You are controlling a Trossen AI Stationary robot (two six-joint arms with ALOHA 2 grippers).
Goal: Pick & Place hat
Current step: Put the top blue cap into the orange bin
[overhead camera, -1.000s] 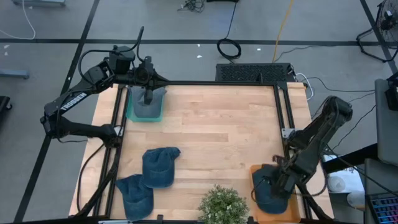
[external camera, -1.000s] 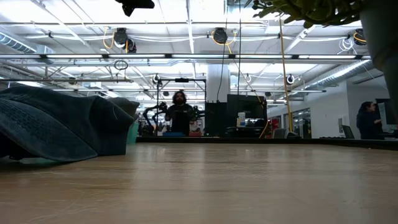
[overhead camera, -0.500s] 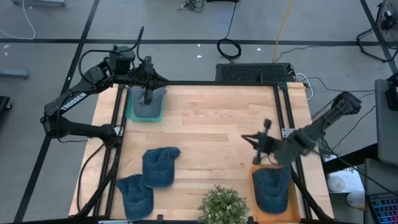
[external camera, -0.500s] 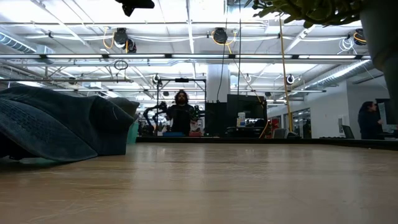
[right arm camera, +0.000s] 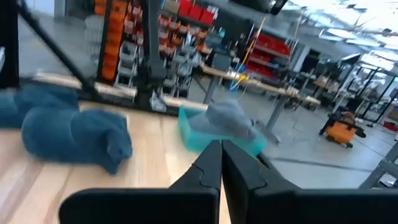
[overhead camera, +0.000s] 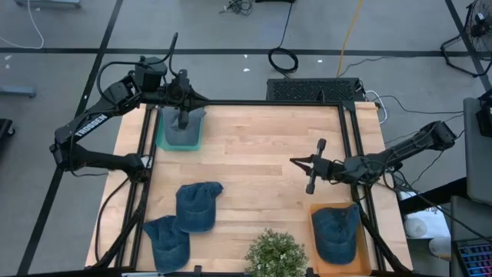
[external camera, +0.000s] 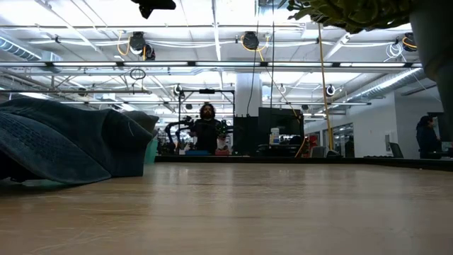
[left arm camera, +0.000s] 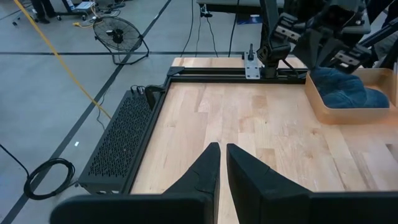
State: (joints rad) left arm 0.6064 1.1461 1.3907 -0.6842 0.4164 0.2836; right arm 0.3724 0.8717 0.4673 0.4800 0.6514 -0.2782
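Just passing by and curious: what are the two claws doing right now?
Left gripper: closed, empty, above the teal tray.
Right gripper: closed, empty, over the wooden table.

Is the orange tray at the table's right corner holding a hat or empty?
Holding one: a blue hat lies inside the orange tray, filling most of it. The left wrist view shows the same.

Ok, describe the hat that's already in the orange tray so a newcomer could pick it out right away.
On the wooden table, find the corner beside the potted plant. The orange tray sits there, holding a blue hat. The other two blue hats lie loose on the wood.
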